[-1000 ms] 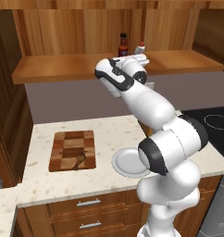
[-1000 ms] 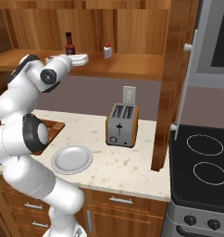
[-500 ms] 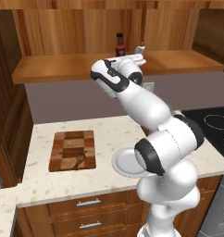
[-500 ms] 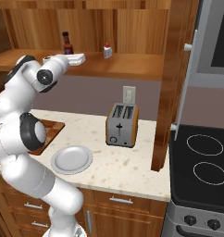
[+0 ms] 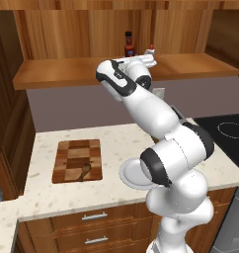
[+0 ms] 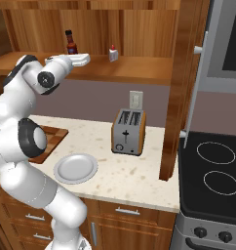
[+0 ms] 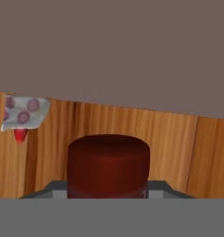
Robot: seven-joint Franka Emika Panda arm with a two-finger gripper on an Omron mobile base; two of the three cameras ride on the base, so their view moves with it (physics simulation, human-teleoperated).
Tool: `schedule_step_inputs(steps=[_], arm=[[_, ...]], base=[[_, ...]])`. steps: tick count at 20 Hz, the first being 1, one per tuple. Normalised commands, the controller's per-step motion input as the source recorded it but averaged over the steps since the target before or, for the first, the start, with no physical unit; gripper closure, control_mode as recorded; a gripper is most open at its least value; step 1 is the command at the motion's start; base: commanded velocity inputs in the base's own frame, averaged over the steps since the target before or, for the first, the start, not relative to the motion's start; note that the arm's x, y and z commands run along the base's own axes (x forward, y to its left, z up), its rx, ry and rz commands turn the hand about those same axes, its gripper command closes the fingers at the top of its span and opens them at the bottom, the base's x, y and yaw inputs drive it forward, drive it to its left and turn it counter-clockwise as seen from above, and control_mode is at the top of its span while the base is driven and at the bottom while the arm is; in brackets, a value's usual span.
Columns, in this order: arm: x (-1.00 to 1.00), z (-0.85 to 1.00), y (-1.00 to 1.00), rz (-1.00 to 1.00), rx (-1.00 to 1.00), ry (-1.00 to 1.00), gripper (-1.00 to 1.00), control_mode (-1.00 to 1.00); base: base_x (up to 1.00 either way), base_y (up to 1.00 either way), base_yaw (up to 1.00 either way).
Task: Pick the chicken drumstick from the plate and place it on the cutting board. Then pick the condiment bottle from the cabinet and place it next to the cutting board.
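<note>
The condiment bottle (image 5: 129,45) (image 6: 70,44) is held upright in my gripper, just off the cabinet shelf (image 5: 52,74). My gripper (image 5: 149,60) (image 6: 85,58) hovers level over the shelf's front, gripping the bottle. In the hand view, which is rolled upside down, the bottle's dark red body (image 7: 108,162) looms close and centred, with the finger tips against it at either side, so the gripper (image 7: 108,193) is closed on it. The chicken drumstick (image 5: 84,171) lies on the cutting board (image 5: 74,150). The plate (image 5: 129,174) (image 6: 76,168) sits bare beside the board.
A tiny white object with a red tip (image 5: 151,49) (image 6: 112,53) (image 7: 22,115) stands on the shelf right of the bottle. A toaster (image 6: 128,132) is on the counter, a wooden post (image 6: 178,88) beside it, and a stove (image 6: 217,171) at the right.
The hand has risen slightly and taken the bottle with it. The drumstick and plate have not moved.
</note>
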Motion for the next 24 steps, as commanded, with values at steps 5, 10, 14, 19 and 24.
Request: schedule_step_inputs(steps=[5,10,14,19,24], arm=[[-0.22,0.33,0.0,-0.03,0.03,0.0,1.0,-1.0],[-0.34,0.28,0.0,-0.04,0.02,0.0,1.0,-1.0],[-0.35,0.29,0.0,-0.04,0.02,0.0,1.0,-1.0],[-0.35,0.28,0.0,-0.04,0.01,0.02,1.0,-1.0],[-0.39,0.27,0.0,-0.04,0.0,0.03,1.0,-1.0]], base=[[0.0,0.0,0.0],[0.0,0.0,0.0],[0.0,0.0,0.0],[0.0,0.0,0.0],[0.0,0.0,0.0]])
